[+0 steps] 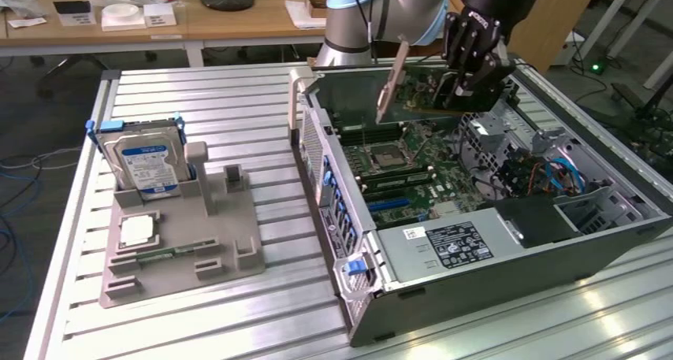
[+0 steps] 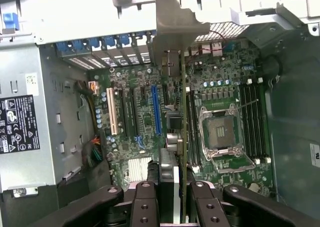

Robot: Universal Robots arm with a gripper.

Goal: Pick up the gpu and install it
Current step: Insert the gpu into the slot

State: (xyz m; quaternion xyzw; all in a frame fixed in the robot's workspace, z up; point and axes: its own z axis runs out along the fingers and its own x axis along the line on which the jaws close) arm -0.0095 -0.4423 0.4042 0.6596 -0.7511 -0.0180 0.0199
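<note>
Pincer clamped on gpu, thin green-edged card, silver end bracket

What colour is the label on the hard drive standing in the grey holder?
Blue and white label; the exterior view shows it best.

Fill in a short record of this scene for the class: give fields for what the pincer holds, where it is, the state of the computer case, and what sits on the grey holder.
pincer: the pincer is shut on the gpu
gpu position: held edge-on above the motherboard, not yet seated in a slot
computer case: the case lies open on its side, with the processor socket bare
grey holder: the holder carries the hard drive standing upright
</note>
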